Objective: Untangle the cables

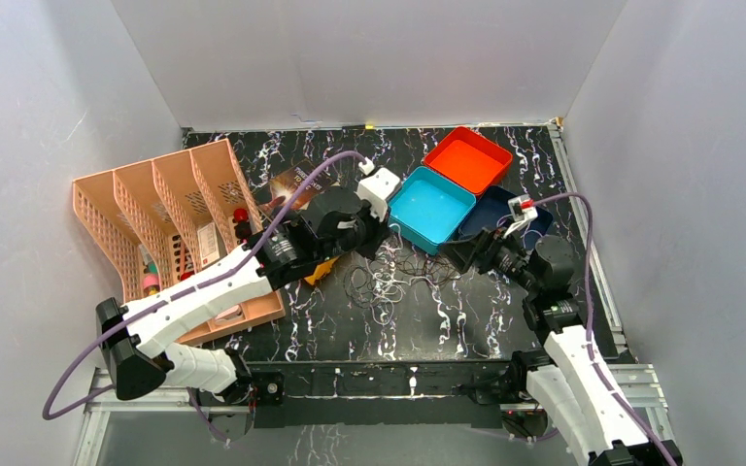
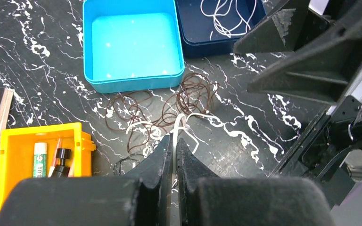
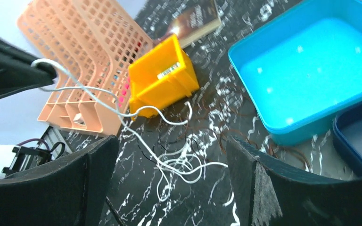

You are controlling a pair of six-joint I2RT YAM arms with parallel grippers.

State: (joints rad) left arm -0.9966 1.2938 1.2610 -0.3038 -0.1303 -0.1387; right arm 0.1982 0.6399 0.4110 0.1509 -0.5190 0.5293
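Overhead first. We list the left gripper [image 1: 377, 245], reaching in from the left over the black marbled table [image 1: 466, 330], and the right gripper [image 1: 450, 254], facing it from the right. The cables [image 1: 389, 280] lie in a loose heap of thin loops on the table between the two and a little nearer the arm bases, just in front of the light blue tray [image 1: 432, 209]. Also entered here are a red tray [image 1: 466, 158], a navy tray [image 1: 497, 206], a peach file rack [image 1: 170, 218], a yellow bin [image 1: 322, 270] partly under the left arm, and a book [image 1: 291, 183].

Left wrist view next. The left gripper's fingers [image 2: 162, 157] are clenched tight on the white cable [image 2: 180, 123], which rises from the table straight into the seam between them. The brown cables [image 2: 193, 92] curl beyond the fingertips, close against the light blue tray's near wall. We note a separate coiled white strand [image 2: 224, 19] inside the navy tray.

Right wrist view last. The right gripper [image 3: 172, 146] stands spread wide and grips nothing. The white cable's loops [image 3: 179, 165] rest on the table between its fingers. One run climbs up and left to the left gripper's tip [image 3: 47, 70], where it is pinched.
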